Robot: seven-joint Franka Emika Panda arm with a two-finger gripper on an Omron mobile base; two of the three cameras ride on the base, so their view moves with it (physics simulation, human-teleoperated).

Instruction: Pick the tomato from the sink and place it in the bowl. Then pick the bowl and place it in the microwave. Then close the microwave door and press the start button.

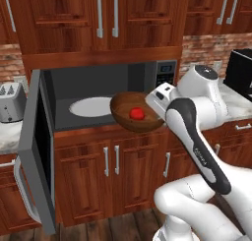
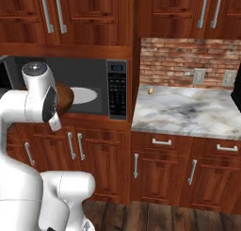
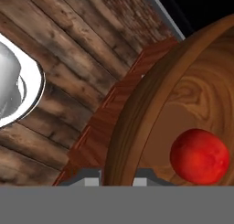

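Wooden floor is seen below red-brown cabinets. Jaws are closed on the bowl rim; the tomato is carried inside, before the open microwave. Marble tabletop is backed by brick.

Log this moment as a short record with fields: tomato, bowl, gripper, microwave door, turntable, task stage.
tomato: inside the bowl
bowl: tilted, held up in front of the microwave opening
gripper: shut on the bowl's rim, one finger each side of it
microwave door: swung wide open to the left
microwave: bowl not yet set inside
turntable: bare, white
task stage: tomato placed; bowl being carried to the microwave; door and start button remain
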